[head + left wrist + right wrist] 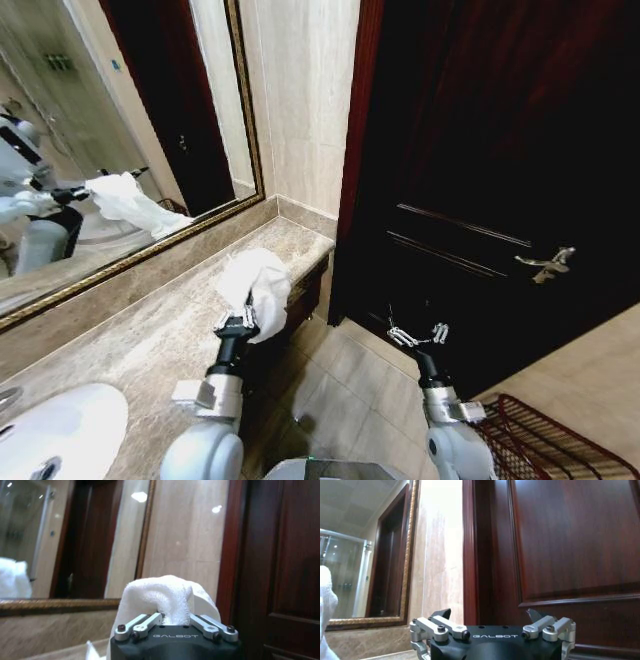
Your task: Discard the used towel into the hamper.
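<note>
white towel point(256, 285), soft and light, droops over the worktop point(150, 340) edge, pinched in the left gripper point(236, 323) jaws; right gripper point(418, 336) jaws spread, near the hamper point(540, 440).

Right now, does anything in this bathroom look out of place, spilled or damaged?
Nothing stands out. The crumpled white towel is held in the left pincer above the beige marble counter; the dark red wire-mesh hamper stands upright on the floor.
</note>
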